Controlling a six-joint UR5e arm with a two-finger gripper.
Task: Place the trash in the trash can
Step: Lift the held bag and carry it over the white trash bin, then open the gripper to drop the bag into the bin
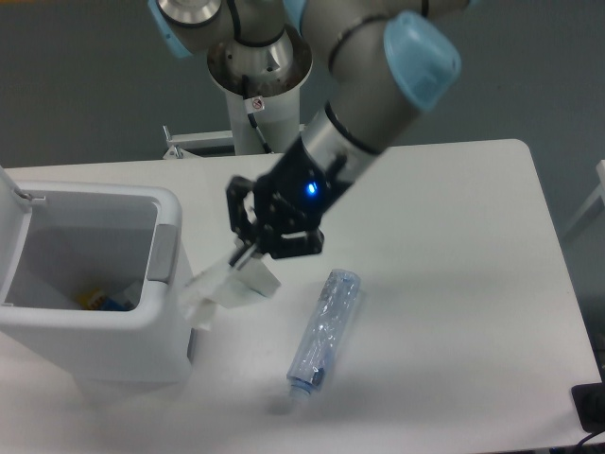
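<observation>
My gripper (248,257) is shut on the crumpled clear plastic wrapper (222,286), which hangs in the air just right of the trash can's grey side panel. The trash can (95,355) is a boxy white bin at the left with its lid (11,218) swung open; some small coloured items lie at its bottom. The crushed bluish plastic bottle (323,328) lies on the white table (454,284), cap toward the front edge, to the right of and below the gripper.
The robot's base column (257,95) stands at the back of the table. A dark object (591,407) sits at the lower right corner, off the table's edge.
</observation>
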